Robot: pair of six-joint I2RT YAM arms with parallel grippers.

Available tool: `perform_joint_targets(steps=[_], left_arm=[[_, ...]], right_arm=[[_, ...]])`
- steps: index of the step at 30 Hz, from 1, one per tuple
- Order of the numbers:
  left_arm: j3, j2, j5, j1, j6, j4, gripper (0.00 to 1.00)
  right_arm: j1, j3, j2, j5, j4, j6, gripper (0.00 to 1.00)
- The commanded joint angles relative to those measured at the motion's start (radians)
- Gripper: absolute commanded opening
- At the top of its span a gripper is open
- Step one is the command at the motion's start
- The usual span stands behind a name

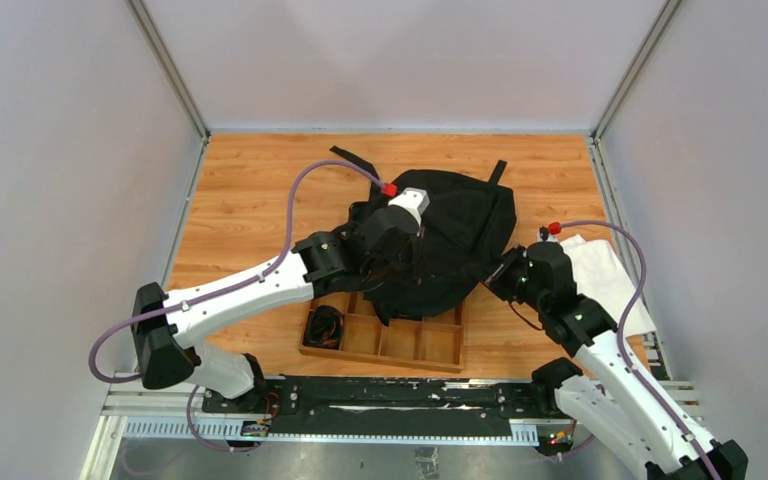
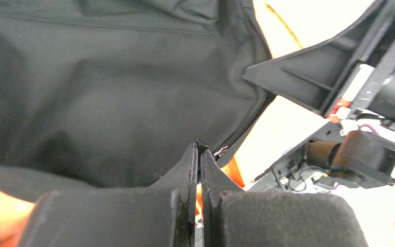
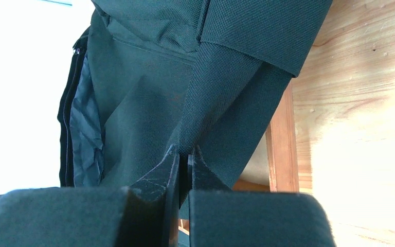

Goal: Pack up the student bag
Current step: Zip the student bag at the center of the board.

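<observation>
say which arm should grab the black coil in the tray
Left, probably: the black coil sits in the wooden tray's left end compartment, beside that arm. Both the left pincer and right pincer grip the backpack.

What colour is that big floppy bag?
The student bag is all black, clearest in the top view.

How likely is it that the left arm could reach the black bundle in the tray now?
Probably yes: the bundle lies uncovered in the tray's left compartment, close to that arm. The left gripper, shut on the bag's edge, would need to let go first.
</observation>
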Motion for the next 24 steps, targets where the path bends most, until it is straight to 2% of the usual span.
perform_joint_targets(steps=[1, 6, 9, 16, 24], left_arm=[[-0.032, -0.053, -0.123, 0.003, 0.029, -0.053, 0.0], [-0.047, -0.092, -0.137, 0.045, 0.059, -0.086, 0.0], [-0.071, -0.116, -0.121, 0.107, 0.095, -0.094, 0.0], [-0.095, -0.13, -0.065, 0.287, 0.176, -0.069, 0.0], [-0.112, -0.145, -0.019, 0.343, 0.213, -0.045, 0.0]], right_arm=[[-0.026, -0.022, -0.053, 0.023, -0.071, -0.036, 0.0], [-0.066, -0.055, -0.119, 0.023, -0.115, -0.069, 0.0], [-0.1, -0.072, -0.127, 0.016, -0.121, -0.12, 0.0], [-0.21, -0.05, -0.065, -0.05, -0.11, -0.281, 0.0], [-0.298, 0.079, 0.045, -0.142, -0.132, -0.5, 0.0]])
